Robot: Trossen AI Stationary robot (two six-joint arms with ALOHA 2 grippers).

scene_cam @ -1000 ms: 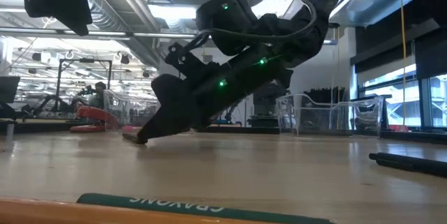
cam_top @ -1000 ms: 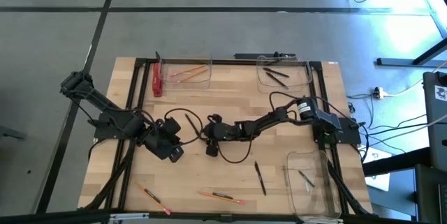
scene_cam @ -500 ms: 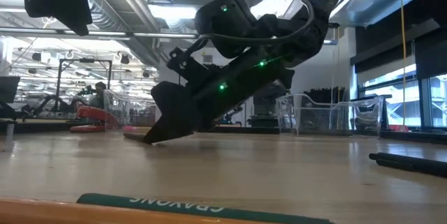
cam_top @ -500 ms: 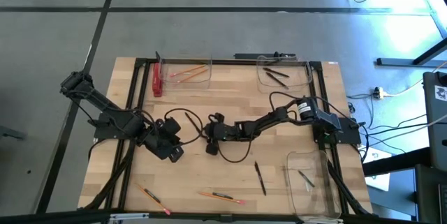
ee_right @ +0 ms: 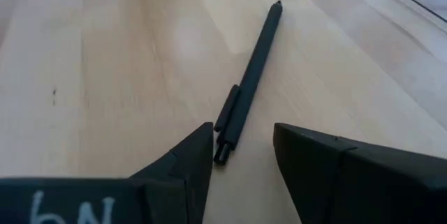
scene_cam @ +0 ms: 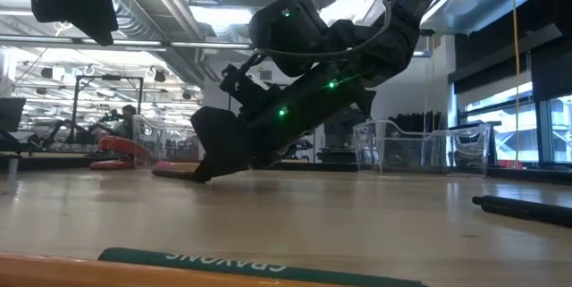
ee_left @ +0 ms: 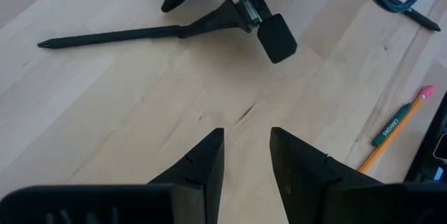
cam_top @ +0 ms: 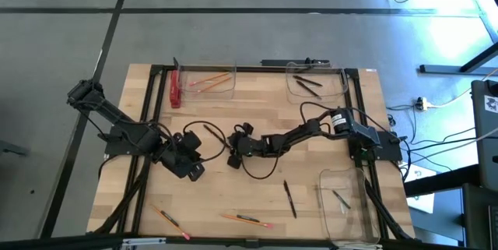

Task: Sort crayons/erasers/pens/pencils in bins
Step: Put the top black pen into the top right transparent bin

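My right gripper (ee_right: 241, 151) is open and low over the table's middle (cam_top: 233, 156). Its fingers stand on either side of the clip end of a black pen (ee_right: 251, 63) lying flat on the wood; the left wrist view shows that pen (ee_left: 112, 38) too. My left gripper (ee_left: 246, 137) is open and hovers just left of it (cam_top: 192, 170), holding nothing. Another pen (cam_top: 289, 198) and two orange pencils (cam_top: 245, 220) (cam_top: 170, 219) lie near the near edge. The far left bin (cam_top: 208, 80) holds pencils and the far right bin (cam_top: 315, 82) holds pens. My right gripper slants down from the table's right, with its fingers along the pen. The pen's clip end (ee_right: 222, 155) lies on the table close beside one finger (ee_right: 199, 151). I cannot tell whether that finger touches it.
A third bin (cam_top: 342, 203) sits at the near right with a thin stick inside. A red stapler (cam_top: 174, 90) lies beside the far left bin. Black cables (cam_top: 257, 174) loop over the middle of the table. A green crayon beside an orange pencil lies close in the low view.
My right gripper has moved a little toward the far edge, and in the low view its fingertips have shifted along just above the table. The pen has stayed flat on the wood.
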